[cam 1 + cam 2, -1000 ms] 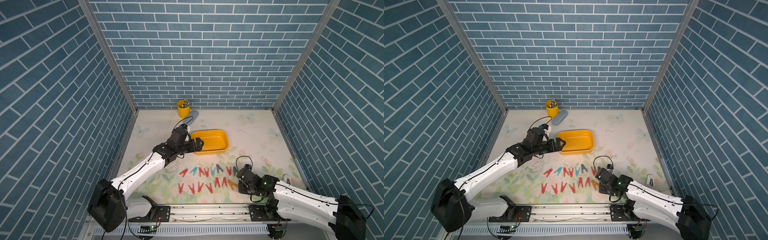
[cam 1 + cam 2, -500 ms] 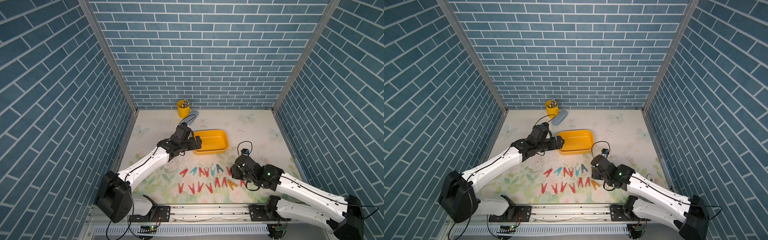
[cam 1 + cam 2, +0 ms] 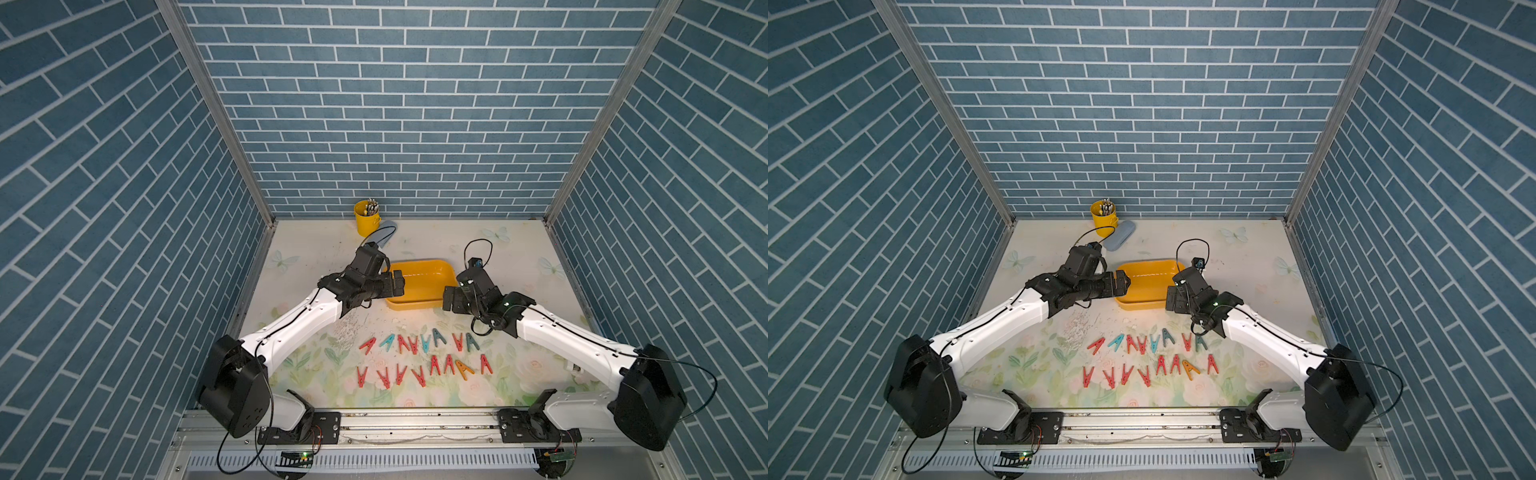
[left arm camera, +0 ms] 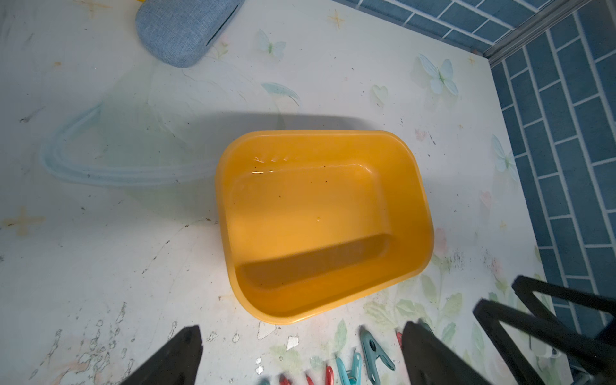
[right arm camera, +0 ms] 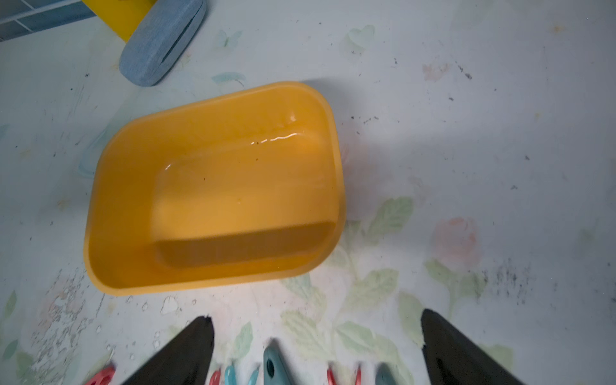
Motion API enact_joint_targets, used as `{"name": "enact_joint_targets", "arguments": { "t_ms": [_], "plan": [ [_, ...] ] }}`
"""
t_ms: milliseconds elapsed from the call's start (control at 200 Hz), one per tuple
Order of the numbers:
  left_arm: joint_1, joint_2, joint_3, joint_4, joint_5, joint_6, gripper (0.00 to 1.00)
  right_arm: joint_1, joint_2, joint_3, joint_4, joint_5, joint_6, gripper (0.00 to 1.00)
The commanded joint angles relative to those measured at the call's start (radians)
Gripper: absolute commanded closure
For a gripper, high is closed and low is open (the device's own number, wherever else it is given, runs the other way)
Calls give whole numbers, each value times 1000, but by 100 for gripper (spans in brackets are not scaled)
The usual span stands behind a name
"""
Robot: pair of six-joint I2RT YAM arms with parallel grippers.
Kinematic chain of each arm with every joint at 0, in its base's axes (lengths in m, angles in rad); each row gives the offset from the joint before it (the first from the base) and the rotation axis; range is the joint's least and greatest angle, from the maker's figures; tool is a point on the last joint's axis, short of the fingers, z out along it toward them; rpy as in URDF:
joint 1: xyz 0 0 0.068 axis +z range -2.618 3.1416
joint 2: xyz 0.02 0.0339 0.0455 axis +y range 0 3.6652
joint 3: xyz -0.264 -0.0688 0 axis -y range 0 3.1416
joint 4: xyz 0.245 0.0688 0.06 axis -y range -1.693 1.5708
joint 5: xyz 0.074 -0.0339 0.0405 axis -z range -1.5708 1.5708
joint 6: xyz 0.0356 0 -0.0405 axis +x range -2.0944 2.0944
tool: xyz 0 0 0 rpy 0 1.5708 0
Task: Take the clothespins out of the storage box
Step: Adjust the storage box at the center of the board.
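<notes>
Jaws stand wide apart on my left gripper [image 4: 301, 328] and right gripper [image 5: 316, 315]. I see the storage box [image 3: 411, 305] between them, clothespins [image 3: 435, 365] in two rows in front of it.

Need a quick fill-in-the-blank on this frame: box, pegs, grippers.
The storage box is ___ inside. The clothespins lie on the table in ___ rows. Only one clothespin, in the row farther from the box, is ___. The left gripper and right gripper both stand ___.
Missing words: empty; two; orange; open.
</notes>
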Motion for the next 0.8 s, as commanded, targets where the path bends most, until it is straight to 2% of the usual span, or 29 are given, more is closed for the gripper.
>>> {"name": "enact_joint_targets", "arguments": {
  "t_ms": [0,45,190,290,390,485,635,700,795],
  "plan": [
    [-5,-9,26,22,46,25,0,-44,83,64,76,-34,-98,1],
    [-4,-11,25,28,55,29,0,-66,120,87,89,-49,-115,1],
    [-4,-16,28,38,71,46,0,-130,243,153,133,-105,-149,16],
    [-4,-15,29,37,77,52,0,-164,330,211,130,-138,-162,34],
    [-4,-16,29,37,83,58,1,-189,396,243,135,-163,-177,45],
    [-4,-23,26,32,75,59,0,-207,449,264,140,-185,-184,47],
    [-5,-33,20,20,63,59,1,-215,511,286,151,-210,-199,60],
    [-4,-37,13,20,64,61,0,-215,527,294,149,-215,-199,61],
    [-4,-43,1,18,53,58,0,-216,537,300,150,-221,-198,74]
  ]
}}
